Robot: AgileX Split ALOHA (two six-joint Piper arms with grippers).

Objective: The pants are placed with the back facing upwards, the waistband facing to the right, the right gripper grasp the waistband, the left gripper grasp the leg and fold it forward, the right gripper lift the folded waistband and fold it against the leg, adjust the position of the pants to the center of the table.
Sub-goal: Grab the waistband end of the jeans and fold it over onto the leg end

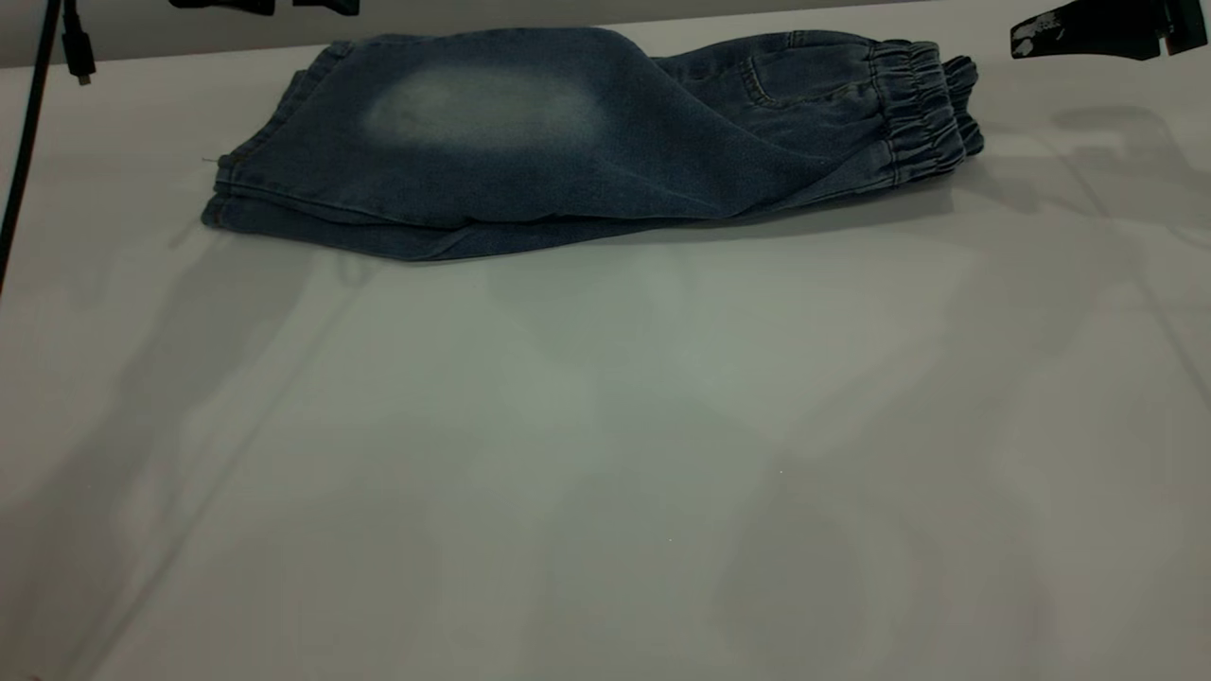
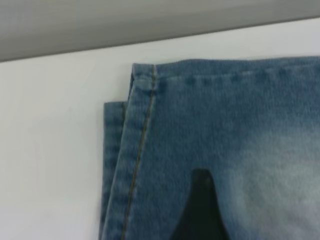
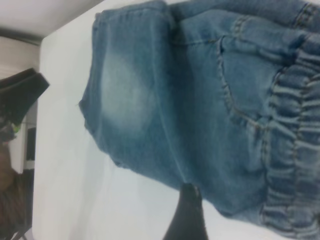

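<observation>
Looking across the surface [image 1: 605, 454] from the exterior view, we find the pants [image 1: 568, 151] lying flat near its far edge, folded lengthwise so one half lies over the other. The waistband [image 1: 922, 109] is at the right end, gathered and doubled over. The hems sit at the left end, the lower layer showing as a narrow strip beyond the upper one. A whitish faded patch marks the top layer, left of middle. One back pocket is visible just left of the waistband. We see no printed leg from any view.

The right gripper [image 1: 1088, 33] is up at the far right corner of the exterior view, above the surface and apart from the waistband, touching nothing. In the right wrist view a single dark jaw tip of the right gripper [image 3: 186, 215] shows against the folded edge of the denim near the waistband [image 3: 295, 150]; its jaws are apart.

The left gripper [image 1: 265, 6] shows only as dark tips at the top edge of the exterior view, above the hem end. In the left wrist view one dark tip of the left gripper [image 2: 201, 210] shows against the denim beside the tan hem stitching; no cloth is held. Its jaws stand open.
</observation>
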